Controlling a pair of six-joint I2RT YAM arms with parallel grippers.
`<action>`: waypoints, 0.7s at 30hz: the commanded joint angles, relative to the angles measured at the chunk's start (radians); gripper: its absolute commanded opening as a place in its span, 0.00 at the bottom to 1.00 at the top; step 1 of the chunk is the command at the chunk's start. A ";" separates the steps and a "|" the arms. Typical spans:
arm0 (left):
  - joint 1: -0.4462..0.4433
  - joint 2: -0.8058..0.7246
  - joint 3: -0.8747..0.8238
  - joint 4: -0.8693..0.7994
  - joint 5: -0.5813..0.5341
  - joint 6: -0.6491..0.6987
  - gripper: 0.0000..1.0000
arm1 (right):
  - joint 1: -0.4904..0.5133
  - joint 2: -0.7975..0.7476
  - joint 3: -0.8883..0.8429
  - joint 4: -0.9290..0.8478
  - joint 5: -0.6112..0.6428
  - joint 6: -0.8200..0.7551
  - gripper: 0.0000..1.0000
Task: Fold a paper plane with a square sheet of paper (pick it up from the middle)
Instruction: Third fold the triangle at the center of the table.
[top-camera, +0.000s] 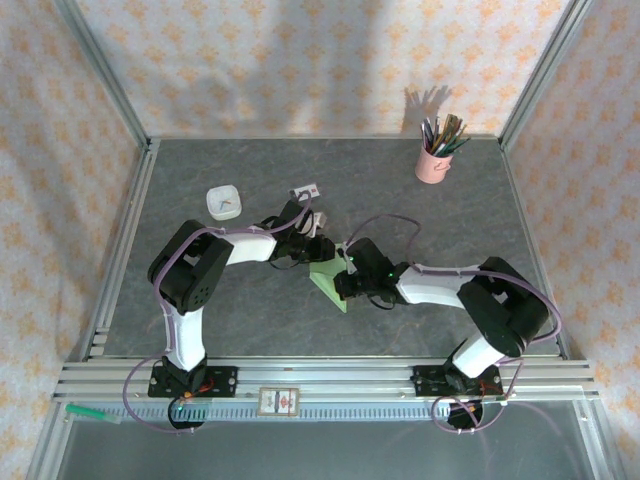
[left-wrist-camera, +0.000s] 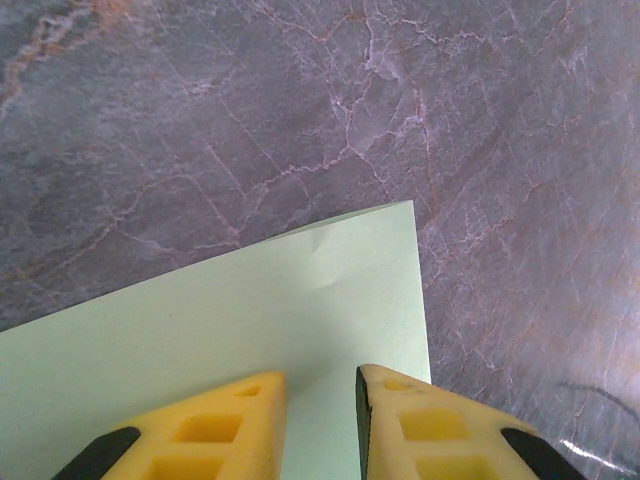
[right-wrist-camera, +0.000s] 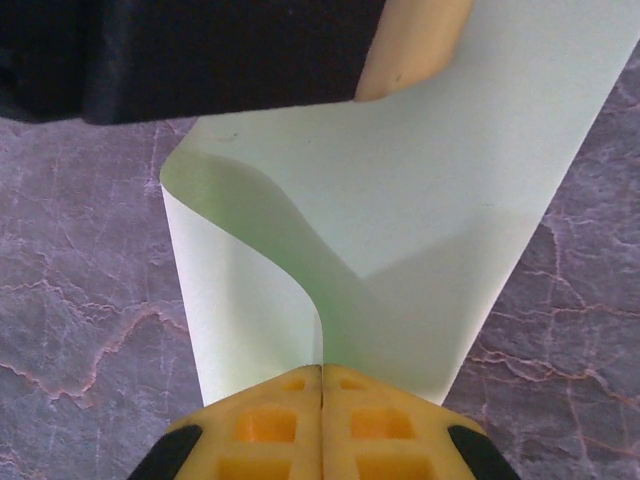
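The square sheet of paper (top-camera: 328, 276) is pale green and lies mid-table between both arms. My right gripper (right-wrist-camera: 321, 372) is shut on a lifted part of the sheet (right-wrist-camera: 400, 230), which curls up into a soft fold in front of the fingers. The right gripper (top-camera: 346, 283) sits at the sheet's near right side. My left gripper (left-wrist-camera: 322, 385) stands open just over the flat paper (left-wrist-camera: 250, 320), close to its corner, with a narrow gap between the yellow fingertips. From above, the left gripper (top-camera: 318, 245) is at the sheet's far edge. One left fingertip (right-wrist-camera: 415, 50) shows in the right wrist view.
A pink pencil cup (top-camera: 435, 160) stands at the back right. A small white square dish (top-camera: 223, 202) and a small white card (top-camera: 306, 190) lie behind the left arm. Metal frame rails (top-camera: 120, 260) border the grey marbled table (top-camera: 420, 215).
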 joint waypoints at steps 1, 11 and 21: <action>-0.008 0.043 -0.002 -0.056 -0.043 0.019 0.28 | -0.008 0.012 0.027 -0.014 0.031 -0.022 0.07; -0.009 0.040 -0.003 -0.057 -0.043 0.022 0.28 | -0.010 0.025 0.027 -0.020 0.034 -0.029 0.06; -0.009 0.042 0.002 -0.063 -0.046 0.025 0.28 | -0.009 0.037 0.023 -0.023 0.037 -0.031 0.06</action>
